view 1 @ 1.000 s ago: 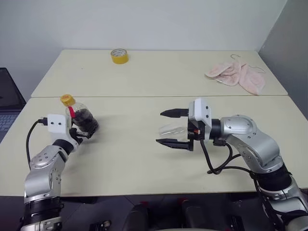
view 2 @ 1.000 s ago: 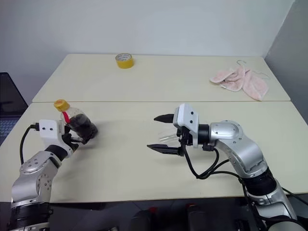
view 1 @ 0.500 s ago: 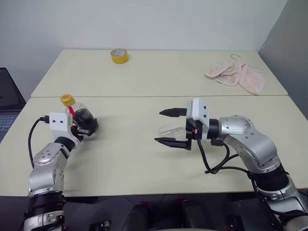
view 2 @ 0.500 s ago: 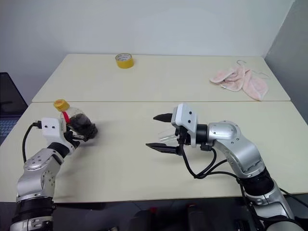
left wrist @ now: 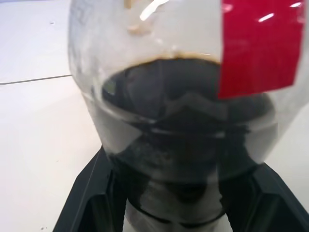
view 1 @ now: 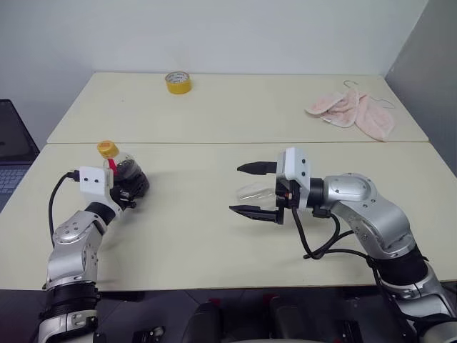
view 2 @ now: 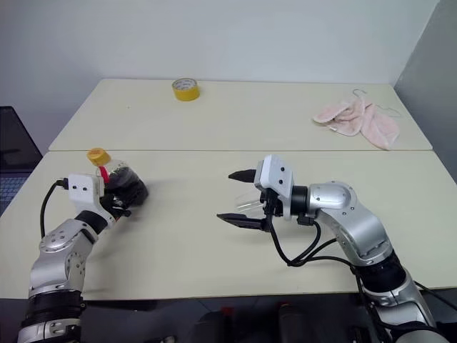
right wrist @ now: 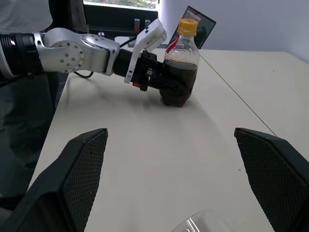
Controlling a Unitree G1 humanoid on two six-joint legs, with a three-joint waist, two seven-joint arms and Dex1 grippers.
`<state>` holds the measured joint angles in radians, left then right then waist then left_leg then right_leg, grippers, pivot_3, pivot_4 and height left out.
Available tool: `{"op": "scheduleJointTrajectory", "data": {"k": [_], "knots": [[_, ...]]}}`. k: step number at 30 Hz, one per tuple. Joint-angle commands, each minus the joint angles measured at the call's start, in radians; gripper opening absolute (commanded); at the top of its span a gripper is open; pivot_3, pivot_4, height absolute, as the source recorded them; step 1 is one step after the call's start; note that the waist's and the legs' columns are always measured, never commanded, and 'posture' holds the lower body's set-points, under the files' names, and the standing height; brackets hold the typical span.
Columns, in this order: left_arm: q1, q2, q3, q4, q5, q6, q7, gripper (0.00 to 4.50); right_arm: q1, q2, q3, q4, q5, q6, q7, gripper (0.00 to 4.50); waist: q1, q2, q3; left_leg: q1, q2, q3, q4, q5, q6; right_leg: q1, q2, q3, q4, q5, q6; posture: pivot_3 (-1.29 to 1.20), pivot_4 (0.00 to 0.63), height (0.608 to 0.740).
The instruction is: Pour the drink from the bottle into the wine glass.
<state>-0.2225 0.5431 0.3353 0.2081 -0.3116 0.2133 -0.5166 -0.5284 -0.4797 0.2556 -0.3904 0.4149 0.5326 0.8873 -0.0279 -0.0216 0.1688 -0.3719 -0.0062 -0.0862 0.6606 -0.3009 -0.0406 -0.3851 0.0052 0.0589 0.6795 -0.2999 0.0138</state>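
L claw [view 2: 121, 202] is clamped on the lower body of the bottle [view 1: 123, 171], fingers [left wrist: 91, 193] on both sides of its base in the L wrist view. Bottle stands upright on the surface [view 1: 214, 107] near its L edge, just in front of the seam between the two tabletops. Yellow cap [view 1: 107, 148] on, red label [left wrist: 256, 46] at the neck, dark drink [right wrist: 177, 79] fills approx the lower half.

R claw [view 1: 251, 189] hangs mid-surface, pointing toward the bottle side, jaws wide apart, fingers level side by side. Wine glass [view 1: 253, 191] lies sideways betw the two fingers, clear and hard to make out; can't tell if the fingers touch it or if it rests on the surface. Glass edge [right wrist: 205, 222] shows low in the R wrist view, w/ the bottle and L arm across the surface, well apart.

Yellow tape roll [view 1: 177, 82] near the far edge, L of centre. Pink cloth [view 1: 351, 111] w/ a wire hanger near the far R corner.
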Motion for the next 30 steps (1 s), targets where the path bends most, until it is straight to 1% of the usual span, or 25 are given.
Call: {"op": "scheduleJointTrajectory", "data": {"k": [1, 4, 9, 12, 16, 18, 22, 30], "knots": [[0.024, 0.003, -0.013, -0.100, -0.027, 0.016, -0.032, 2.06, 0.001, -0.009, -0.043, -0.048, 0.012, -0.020, -0.007, 4.50, 0.000, 0.000, 0.000, -0.001, 0.000, 0.000, 0.000, 0.000, 0.000, -0.001, 0.000, 0.000, 0.000, 0.000, 0.000, 0.00, 0.150, 0.740], [0.063, -0.024, -0.038, -0.198, -0.044, 0.057, -0.030, 2.05, -0.007, -0.005, -0.088, -0.061, 0.051, 0.029, -0.037, 4.50, 0.001, 0.000, 0.000, -0.004, 0.000, -0.001, 0.001, 0.000, 0.000, -0.003, -0.001, -0.001, 0.000, 0.000, 0.000, 0.00, 0.150, 0.740], [0.130, -0.099, -0.119, -0.357, -0.057, 0.128, -0.006, 1.98, -0.050, 0.029, -0.143, -0.077, 0.108, 0.166, -0.147, 4.50, 0.003, 0.000, 0.000, -0.006, -0.001, -0.002, 0.001, 0.000, 0.000, -0.004, -0.002, -0.002, 0.000, 0.000, 0.000, 0.00, 0.150, 0.740], [0.136, -0.140, -0.175, -0.377, -0.033, 0.133, 0.004, 1.96, -0.075, 0.060, -0.129, -0.078, 0.125, 0.252, -0.204, 4.50, 0.004, 0.000, 0.000, -0.006, -0.002, -0.004, 0.002, 0.000, 0.000, -0.003, -0.003, -0.004, 0.000, 0.000, 0.000, 0.00, 0.150, 0.740], [0.123, -0.190, -0.244, -0.364, 0.019, 0.126, 0.043, 1.95, -0.091, 0.114, -0.037, -0.049, 0.057, 0.254, -0.256, 4.50, 0.005, 0.002, -0.002, -0.007, -0.002, -0.010, 0.002, 0.000, 0.000, -0.002, -0.003, -0.011, 0.000, 0.000, -0.001, 0.00, 0.150, 0.740], [0.121, -0.196, -0.268, -0.367, 0.048, 0.130, 0.058, 1.95, -0.124, 0.164, -0.014, -0.010, 0.029, 0.274, -0.310, 4.50, 0.004, 0.004, -0.003, -0.007, -0.003, -0.012, 0.002, 0.001, 0.000, -0.002, -0.003, -0.013, 0.001, 0.000, -0.001, 0.00, 0.150, 0.740], [0.125, -0.194, -0.296, -0.390, 0.077, 0.157, 0.071, 1.90, -0.184, 0.239, 0.008, 0.046, -0.001, 0.293, -0.366, 4.50, 0.008, 0.006, -0.004, -0.007, -0.003, -0.014, 0.002, 0.001, 0.000, -0.001, -0.003, -0.015, 0.001, 0.001, -0.001, 0.00, 0.150, 0.740], [0.113, -0.183, -0.324, -0.431, 0.096, 0.210, 0.067, 1.83, -0.213, 0.329, 0.032, 0.117, -0.047, 0.297, -0.416, 4.50, 0.010, 0.006, -0.004, -0.008, -0.005, -0.014, 0.002, 0.002, -0.001, -0.001, -0.005, -0.015, 0.000, 0.001, -0.001, 0.00, 0.150, 0.740]]}}
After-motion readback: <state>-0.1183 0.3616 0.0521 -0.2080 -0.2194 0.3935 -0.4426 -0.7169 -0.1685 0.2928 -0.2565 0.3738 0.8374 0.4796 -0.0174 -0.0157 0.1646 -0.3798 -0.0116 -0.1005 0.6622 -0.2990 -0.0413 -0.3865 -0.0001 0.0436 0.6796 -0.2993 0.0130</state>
